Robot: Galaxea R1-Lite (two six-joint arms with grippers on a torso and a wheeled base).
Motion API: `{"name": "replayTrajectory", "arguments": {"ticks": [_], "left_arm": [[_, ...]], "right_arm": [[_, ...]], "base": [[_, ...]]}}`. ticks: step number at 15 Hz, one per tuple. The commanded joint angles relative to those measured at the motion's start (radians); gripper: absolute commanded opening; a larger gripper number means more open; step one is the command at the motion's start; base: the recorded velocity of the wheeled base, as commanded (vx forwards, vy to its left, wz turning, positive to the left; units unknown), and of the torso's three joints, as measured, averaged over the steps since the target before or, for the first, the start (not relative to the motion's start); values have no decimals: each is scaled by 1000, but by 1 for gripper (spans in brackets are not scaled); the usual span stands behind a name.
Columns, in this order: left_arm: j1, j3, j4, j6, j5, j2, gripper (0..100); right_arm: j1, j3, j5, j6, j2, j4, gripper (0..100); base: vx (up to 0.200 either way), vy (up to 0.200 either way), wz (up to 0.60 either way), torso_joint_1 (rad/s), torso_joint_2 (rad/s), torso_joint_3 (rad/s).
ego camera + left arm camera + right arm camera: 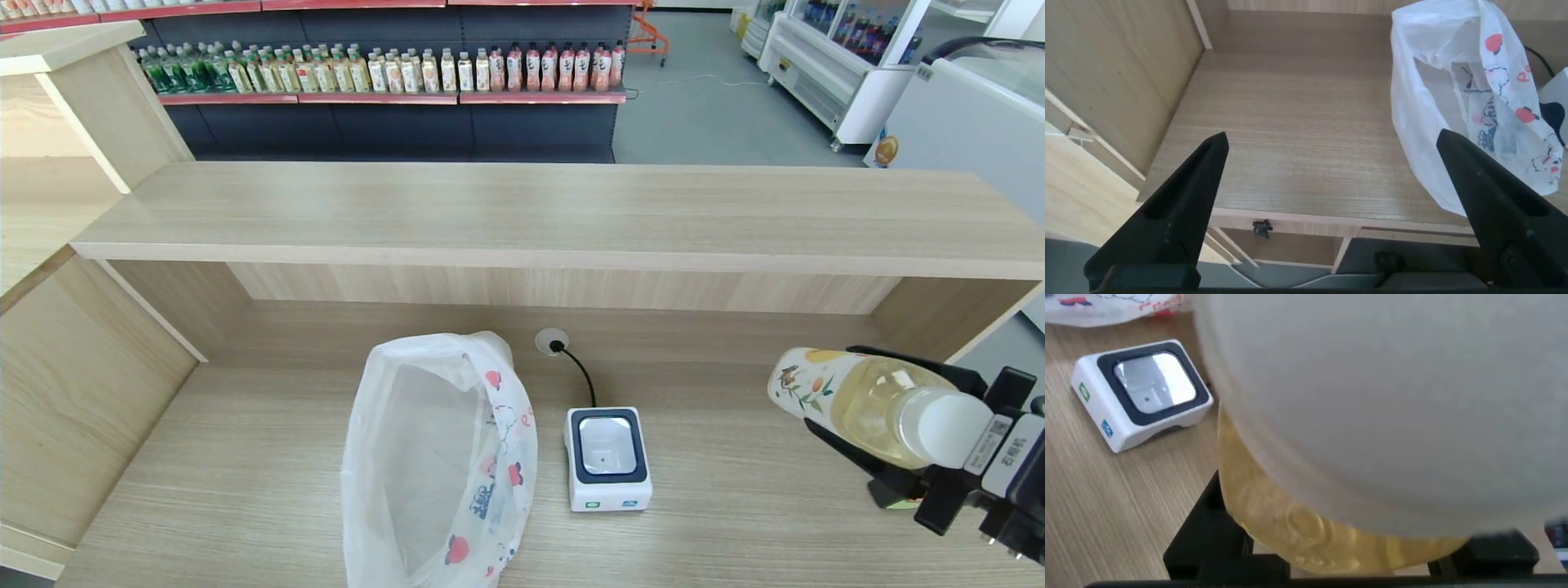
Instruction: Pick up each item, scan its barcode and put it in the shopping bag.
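Here the right pincer (886, 408) at lower right clamps the drink bottle (849, 400), base pointing left toward the mid-frame barcode scanner (608, 457)

Right claw (841, 392) clamped on bottle (886, 404) at far right, left claw (1331, 139) spread wide

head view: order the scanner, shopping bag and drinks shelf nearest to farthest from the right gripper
1. scanner, on the counter to the left of the right gripper, which holds a bottle
2. shopping bag, further left, beside the scanner
3. drinks shelf, far back, beyond the counter
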Motion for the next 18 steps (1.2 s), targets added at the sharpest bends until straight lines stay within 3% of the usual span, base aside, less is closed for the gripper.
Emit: {"name": "replayTrajectory", "arguments": {"ticks": [1, 5, 12, 15, 18], "left_arm": [[0, 0, 0, 0, 0, 0, 100], [0, 0, 0, 1, 0, 0, 100], [0, 0, 0, 1, 0, 0, 100], [0, 0, 0, 1, 0, 0, 100], [0, 0, 0, 1, 0, 0, 100]], "right_arm": [[0, 1, -1, 1, 3, 1, 0], [-3, 18, 36, 53, 36, 0, 0], [-32, 17, 122, 132, 203, -10, 0], [-30, 23, 149, 95, 370, -171, 0], [-76, 20, 274, 6, 505, -327, 0]], "base": [[0, 200, 0, -12, -2, 12], [0, 200, 0, 4, 1, 0], [0, 0, 0, 0, 0, 0], [0, 0, 0, 0, 0, 0], [0, 0, 0, 0, 0, 0]]}}
